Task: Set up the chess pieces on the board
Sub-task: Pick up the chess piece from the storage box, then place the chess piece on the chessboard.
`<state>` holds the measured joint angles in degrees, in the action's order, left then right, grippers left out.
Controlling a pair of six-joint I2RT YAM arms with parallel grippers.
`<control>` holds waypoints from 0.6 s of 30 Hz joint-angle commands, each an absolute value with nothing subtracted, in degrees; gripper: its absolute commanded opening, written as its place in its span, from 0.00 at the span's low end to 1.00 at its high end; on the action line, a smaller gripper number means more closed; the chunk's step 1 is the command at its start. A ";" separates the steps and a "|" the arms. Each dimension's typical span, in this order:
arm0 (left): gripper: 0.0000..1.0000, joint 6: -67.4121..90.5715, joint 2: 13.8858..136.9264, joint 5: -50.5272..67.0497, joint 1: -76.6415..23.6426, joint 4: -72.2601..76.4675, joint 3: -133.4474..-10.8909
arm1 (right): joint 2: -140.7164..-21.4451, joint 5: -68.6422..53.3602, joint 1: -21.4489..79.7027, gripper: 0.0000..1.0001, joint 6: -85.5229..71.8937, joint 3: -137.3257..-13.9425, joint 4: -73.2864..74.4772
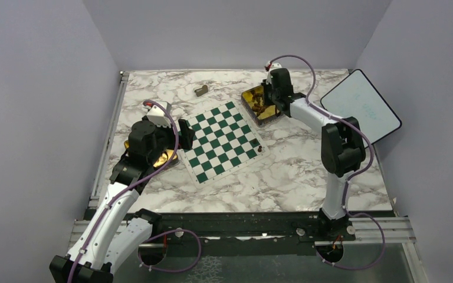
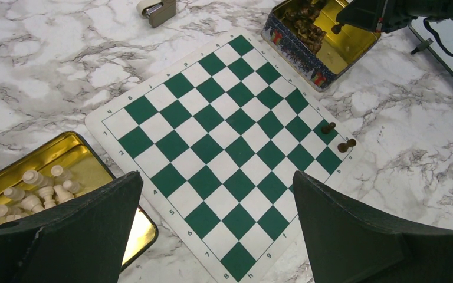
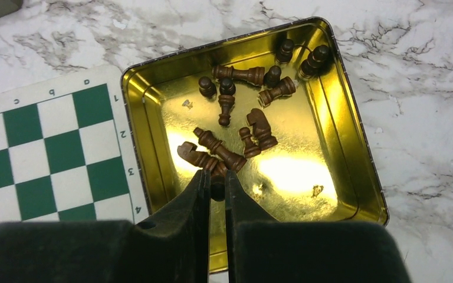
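The right pincer [image 3: 216, 175] is clenched on one dark piece [image 3: 217, 188], pinched between its narrow tips at the lower left of the gold tin [image 3: 336, 118]. The grip looks small, taking only the rounded part that shows between the tips.

Just beyond the tips, two more chess pieces [image 3: 215, 148] lie on their sides, well below the held one. The others are scattered toward the top of the tin. The lift should probably go on straight up, clear of the neighbours. The tin wall should be cleared before any swing left toward the board [image 3: 47, 153].

In the left wrist view, one piece [image 2: 328, 127] stands on the board's right edge, and another [image 2: 347, 144] sits on the white corner square beside it. The carried piece likely belongs near these. It should come down upright and centred in its square, and be let go only once its base rests flat.

The left pincer [image 2: 217, 177] hangs released and empty over the board's lower edge. Beside it, at lower left on the marble bench [image 2: 47, 71], a second tin [image 2: 71, 150] holds pale pieces [image 2: 32, 177].
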<state>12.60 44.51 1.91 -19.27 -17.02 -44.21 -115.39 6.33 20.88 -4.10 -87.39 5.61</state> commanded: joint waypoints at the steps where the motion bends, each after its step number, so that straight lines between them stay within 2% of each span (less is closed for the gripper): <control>1: 0.99 12.48 43.77 2.20 -19.60 -16.47 -43.77 | -109.53 2.44 20.98 0.12 -7.49 -83.51 3.25; 18: 0.99 12.49 43.55 2.46 -19.60 -16.43 -43.77 | -94.40 1.87 30.56 0.13 -11.69 -64.08 0.47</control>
<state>12.60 44.51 1.91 -19.27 -17.02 -44.21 -97.56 1.87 27.77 -10.59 -67.11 2.24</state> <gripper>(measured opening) 0.990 0.145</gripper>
